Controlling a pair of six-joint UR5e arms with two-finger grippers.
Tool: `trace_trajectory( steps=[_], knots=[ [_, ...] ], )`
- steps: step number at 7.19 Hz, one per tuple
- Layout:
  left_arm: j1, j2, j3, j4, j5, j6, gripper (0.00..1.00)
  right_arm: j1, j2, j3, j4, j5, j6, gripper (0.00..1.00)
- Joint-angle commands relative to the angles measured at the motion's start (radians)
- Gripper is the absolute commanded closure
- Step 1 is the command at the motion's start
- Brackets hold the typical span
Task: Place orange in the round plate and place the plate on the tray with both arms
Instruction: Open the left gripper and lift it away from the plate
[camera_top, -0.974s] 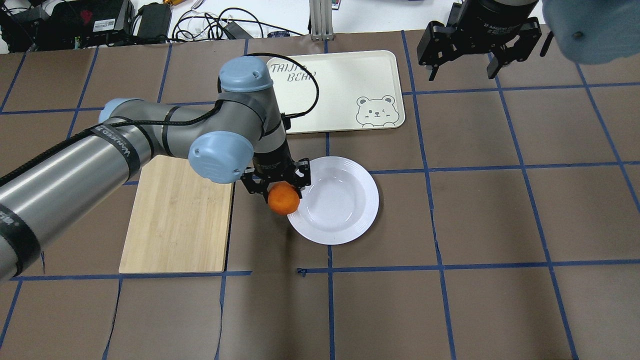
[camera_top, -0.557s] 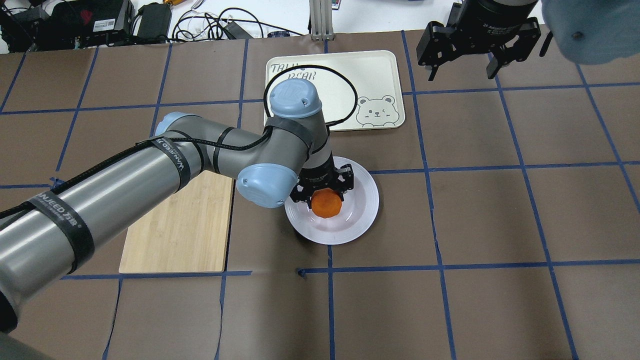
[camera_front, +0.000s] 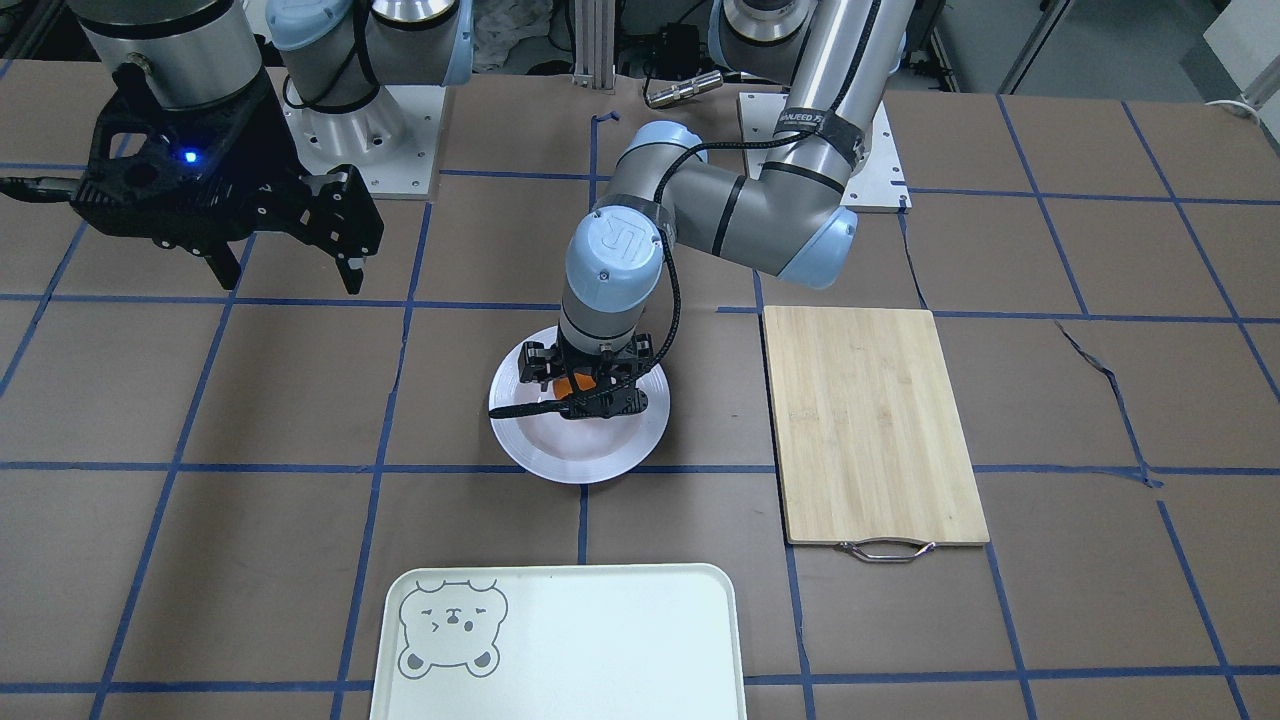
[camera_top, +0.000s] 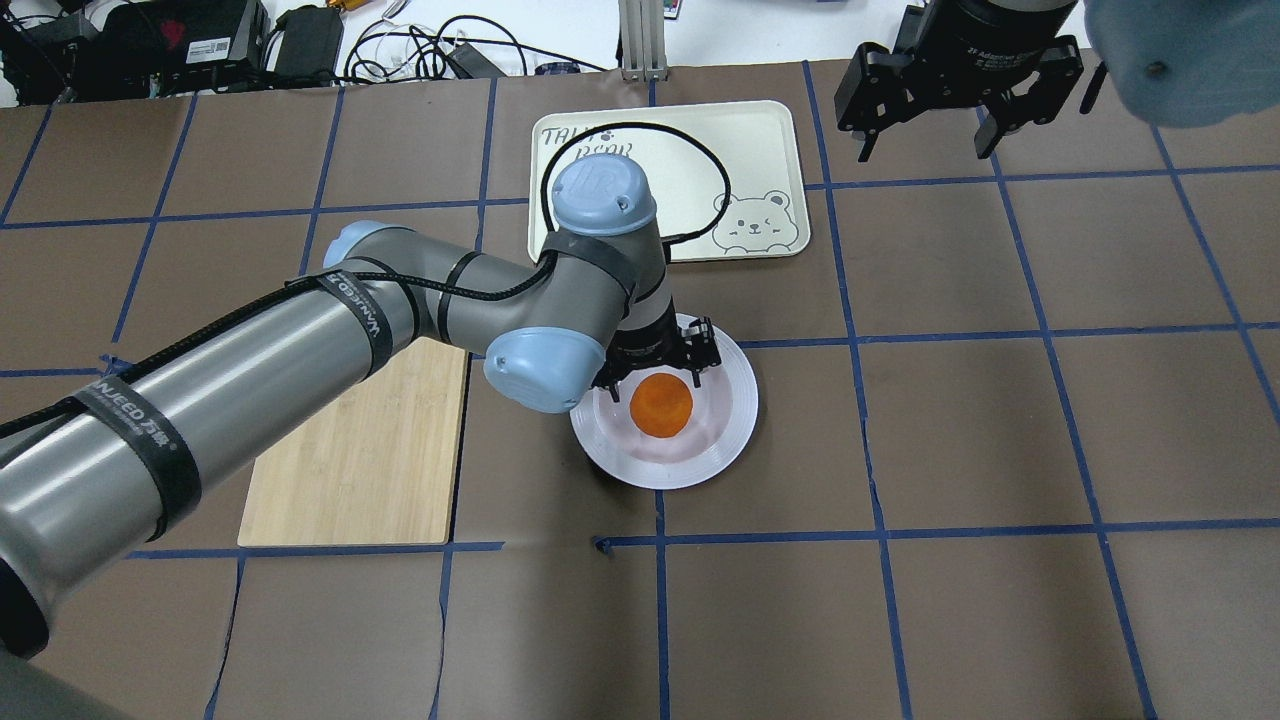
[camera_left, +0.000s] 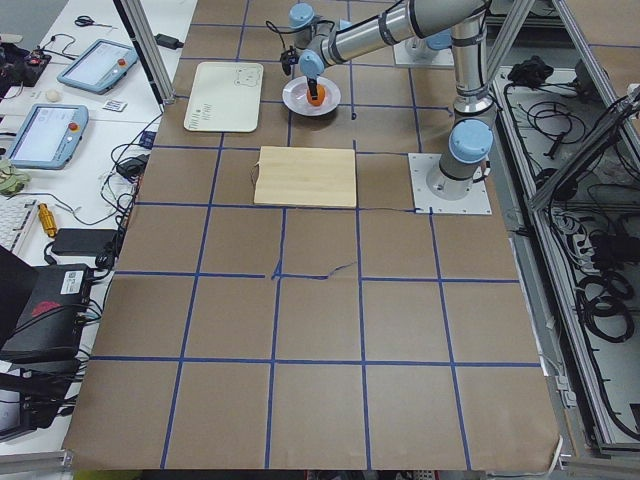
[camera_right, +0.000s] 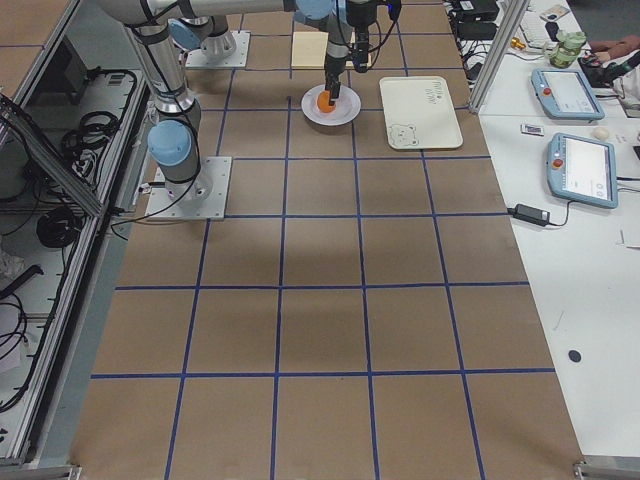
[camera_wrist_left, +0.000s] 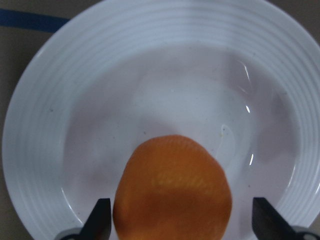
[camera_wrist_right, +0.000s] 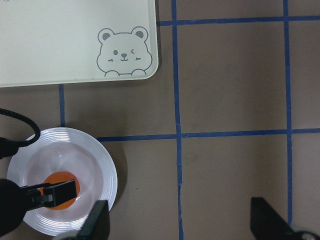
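Note:
The orange (camera_top: 661, 405) lies in the sunken centre of the round plate (camera_top: 735, 400), mid-table. My left gripper (camera_top: 655, 380) hangs low over it, open. In the left wrist view its fingers (camera_wrist_left: 100, 222) stand on either side of the orange (camera_wrist_left: 172, 187), and a gap shows on the right side. The tray (camera_top: 700, 140) with its bear face lies beyond the plate, bare. High over the far right of the table, my right gripper (camera_top: 925, 150) is open with nothing in it. From the right wrist view I see the plate (camera_wrist_right: 107, 170) and the tray (camera_wrist_right: 60, 40) below.
A bamboo cutting board (camera_top: 350, 450) lies to the left of the plate, partly under my left arm. Blue tape lines cross the brown table cover. Cables and boxes (camera_top: 200, 40) crowd the far edge.
My left arm carried the orange from the plate's left rim to over its centre. Its fingers have spread and the orange now rests in the plate. The right arm has not moved.

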Motion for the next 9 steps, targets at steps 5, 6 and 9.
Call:
trace_trajectory(
  steps=[5,6,9],
  knots=[
    [0.104,0.274,0.108,-0.208,0.12,0.179,0.0,-0.05,0.073,0.223,-0.199,0.26,0.009,0.0],
    [0.104,0.323,0.109,-0.208,0.118,0.179,0.0,-0.05,0.074,0.363,-0.371,0.313,0.009,0.0],
    [0.098,0.377,0.103,-0.197,0.118,0.181,0.0,-0.048,0.116,0.675,-0.788,0.427,0.019,0.0]
  ],
)
